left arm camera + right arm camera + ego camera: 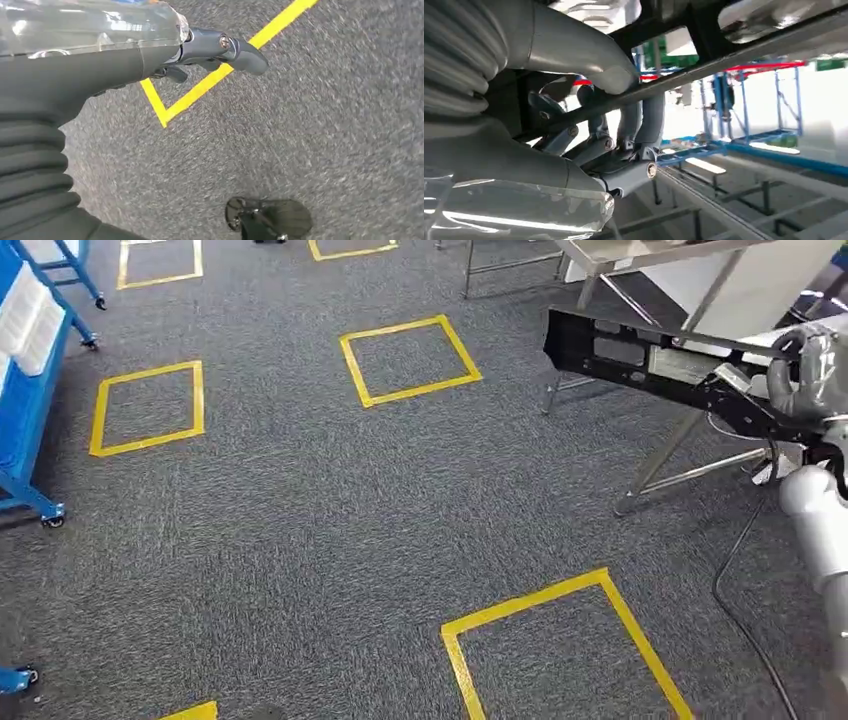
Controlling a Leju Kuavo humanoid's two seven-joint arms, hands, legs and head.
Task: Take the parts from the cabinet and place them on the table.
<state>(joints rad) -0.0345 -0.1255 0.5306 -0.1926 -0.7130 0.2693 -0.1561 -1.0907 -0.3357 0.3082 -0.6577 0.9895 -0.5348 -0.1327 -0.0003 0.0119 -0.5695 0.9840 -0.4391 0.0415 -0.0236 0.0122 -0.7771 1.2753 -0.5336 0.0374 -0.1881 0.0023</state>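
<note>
Right hand: the right hand (619, 135) has its thumb over one side and its darker fingers curled round the other side of a thin rail of the long black part (650, 365), so the piece is clamped, not balanced.
Grip point: in the head view the right hand (805, 365) takes the part at the end nearest the robot's body; the far end juts out unsupported over the carpet, probably because one hand carries it while walking.
Black part: a flat, slotted frame held roughly level and raised off the floor, reaching across in front of the metal table (690, 280) at the upper right. It is in the air, not yet on the tabletop.
Left hand: the left hand (215, 52) hangs down over the grey carpet (300, 520) with nothing in it; fingers look open and nearly straight.
Floor: yellow tape squares (408, 360) mark standing spots on the carpet.
Cabinet: the blue wheeled rack (30, 370) stands at the far left, well apart from the table.
Stage, by my reckoning: carrying, with the set-down to come.
</note>
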